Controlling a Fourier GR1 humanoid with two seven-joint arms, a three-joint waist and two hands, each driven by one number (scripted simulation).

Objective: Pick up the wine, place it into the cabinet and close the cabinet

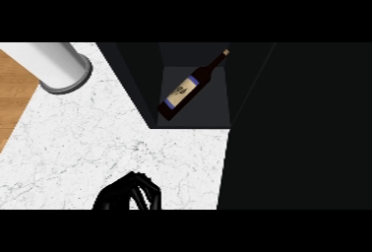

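1. White marbled stone with thin grey veins forms the worktop [87, 142], filling the left and middle of the head view.
2. Dark, almost black panels make up the cabinet [251, 83], which sits at the upper middle and runs down the right side of the view; its interior shows as a slightly lighter grey floor between two dark side walls.
3. The wine [190, 87] lies on its side inside the cabinet, on that grey floor, tilted so that its neck points toward the upper right and its base toward the lower left.
4. The bottle is dark with a tan label edged by blue bands, and its base lies close to the cabinet's left wall and front edge.
5. A black hand [132, 194] shows at the lower edge, over the worktop and well apart from the wine; which arm it belongs to cannot be told for certain, though it sits left of centre.
6. Its fingers are close together and clearly bent, curling over to the right and back down, and they hold nothing.
7. A large white cylinder with a grey rim [59, 66] stands at the upper left on the worktop.
8. Beyond the worktop's left edge, a strip of brown wood flooring [15, 88] shows.
9. No other hand appears in the view.
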